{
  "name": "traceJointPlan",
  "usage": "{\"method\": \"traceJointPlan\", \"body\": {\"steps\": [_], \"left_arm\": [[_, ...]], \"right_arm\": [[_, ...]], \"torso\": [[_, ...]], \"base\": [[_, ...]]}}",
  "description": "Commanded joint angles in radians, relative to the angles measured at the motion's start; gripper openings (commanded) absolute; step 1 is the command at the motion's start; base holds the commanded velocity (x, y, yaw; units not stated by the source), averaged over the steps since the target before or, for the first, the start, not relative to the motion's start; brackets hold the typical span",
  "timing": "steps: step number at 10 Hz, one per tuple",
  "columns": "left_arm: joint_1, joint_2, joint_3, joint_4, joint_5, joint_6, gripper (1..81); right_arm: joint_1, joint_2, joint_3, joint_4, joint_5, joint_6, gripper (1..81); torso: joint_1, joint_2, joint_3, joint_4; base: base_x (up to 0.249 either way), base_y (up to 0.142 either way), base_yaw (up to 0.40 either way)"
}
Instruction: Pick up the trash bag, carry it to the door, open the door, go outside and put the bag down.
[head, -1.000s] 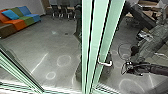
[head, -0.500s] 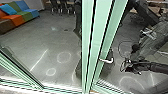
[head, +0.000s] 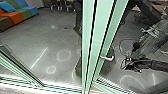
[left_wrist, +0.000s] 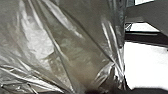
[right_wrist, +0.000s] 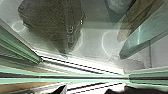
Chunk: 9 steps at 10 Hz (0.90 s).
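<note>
Bright rings (head: 58, 56) shone on the gray floor (head: 32, 30). A blue, green, orange and brown sofa (head: 15, 20) and chairs (head: 60, 7) stood there.

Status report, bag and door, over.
Grip unconfirmed, both sides. Trash bag close up in left wrist view. Green door frame upright ahead, pale handle on it, possibly in the way.

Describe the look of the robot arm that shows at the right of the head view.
It is slim and black or very dark grey, with an angular end that carries small pale specks; whether this arm is seen directly or as a reflection, I cannot tell. A thin dark cable curves in a wide loop near that end. I can make out no lettering.
</note>
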Motion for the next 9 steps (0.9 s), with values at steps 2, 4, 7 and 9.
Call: {"method": "traceJointPlan", "body": {"steps": [2,4,7,9], "left_arm": [[0.02,0.0,0.016,0.006,0.114,0.008,1.0],[0.018,0.002,0.016,0.004,0.114,0.008,1.0],[0.018,0.005,0.016,0.006,0.114,0.008,1.0],[0.018,0.01,0.016,0.009,0.114,0.008,1.0]], "right_arm": [[0.215,-0.04,-0.07,-0.177,-0.005,-0.05,81.1],[0.221,-0.043,-0.055,-0.199,-0.016,-0.076,81.1],[0.264,-0.069,-0.003,-0.192,-0.022,-0.133,81.1],[0.285,-0.072,0.053,-0.141,-0.024,-0.13,81.1]], "torso": [[0.0,0.0,-0.125,0.0],[0.001,0.001,-0.097,0.0],[0.002,0.001,-0.118,0.0],[0.002,0.002,-0.118,0.0]], "base": [[0.0,0.0,0.0],[0.0,0.0,0.0],[0.0,0.0,0.0],[0.0,0.0,0.0]]}}
